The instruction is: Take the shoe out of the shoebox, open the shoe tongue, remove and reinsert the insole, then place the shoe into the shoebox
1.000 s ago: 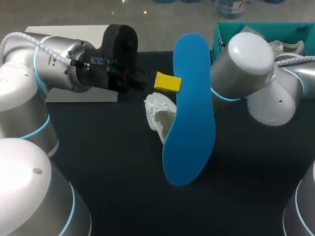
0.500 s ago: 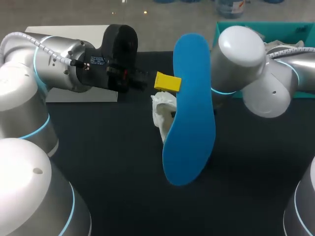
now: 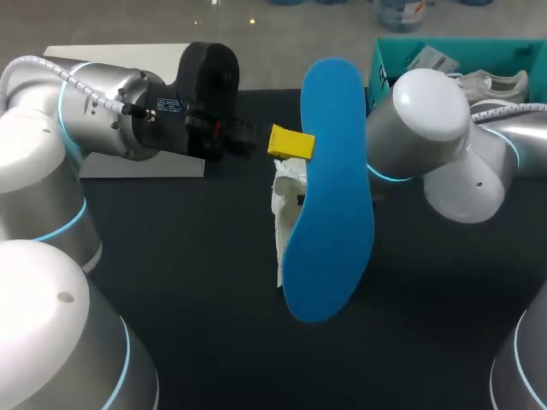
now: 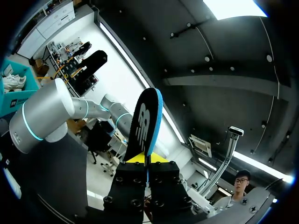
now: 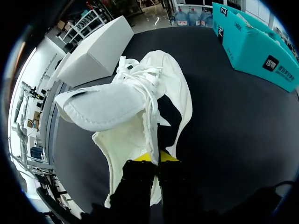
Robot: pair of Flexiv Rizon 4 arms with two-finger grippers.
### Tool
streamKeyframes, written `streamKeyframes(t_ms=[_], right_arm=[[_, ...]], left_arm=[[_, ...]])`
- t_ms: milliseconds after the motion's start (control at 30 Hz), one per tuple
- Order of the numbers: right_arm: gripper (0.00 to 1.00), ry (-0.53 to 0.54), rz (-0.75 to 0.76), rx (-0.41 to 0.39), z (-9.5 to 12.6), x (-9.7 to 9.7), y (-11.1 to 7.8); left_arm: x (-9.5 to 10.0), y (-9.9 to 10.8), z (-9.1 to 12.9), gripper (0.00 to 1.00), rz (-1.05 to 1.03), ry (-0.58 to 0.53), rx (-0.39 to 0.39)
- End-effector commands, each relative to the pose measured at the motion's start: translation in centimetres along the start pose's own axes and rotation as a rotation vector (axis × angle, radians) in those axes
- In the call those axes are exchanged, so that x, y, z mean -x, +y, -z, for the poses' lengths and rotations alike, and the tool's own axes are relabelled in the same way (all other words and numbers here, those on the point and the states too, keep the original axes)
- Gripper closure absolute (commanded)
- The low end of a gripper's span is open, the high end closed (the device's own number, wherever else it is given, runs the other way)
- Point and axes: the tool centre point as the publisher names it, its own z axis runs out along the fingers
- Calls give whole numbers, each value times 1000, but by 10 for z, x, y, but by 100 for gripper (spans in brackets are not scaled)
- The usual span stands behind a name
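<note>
Right wrist view: right end effector pinches white shoe rim. Head view: blue insole, clamped in left end effector, hides most of shoe.

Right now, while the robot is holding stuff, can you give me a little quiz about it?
1. True or false: the blue insole lies inside the white shoe.
2. The left gripper is shut on: A the insole, B the shoe, C the shoebox.
3. Fill in: the shoebox is coloured ___.
Key: 1 false; 2 A; 3 teal.
</note>
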Motion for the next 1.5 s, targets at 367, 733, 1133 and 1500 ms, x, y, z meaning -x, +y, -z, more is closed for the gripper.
streamKeyframes(t_ms=[367, 733, 1133, 1500], right_arm=[[100, 80, -71, -17, -28, 16, 4], [0, 184, -48, 69, 18, 15, -8], [0, 279, -17, 138, 32, 21, -3], [0, 831, -271, 135, 66, 30, 14]], left_arm=[[1, 1, 0, 100, -1, 2, -2], [1, 1, 0, 100, -1, 2, -2], [1, 1, 0, 100, -1, 2, -2], [1, 1, 0, 100, -1, 2, -2]])
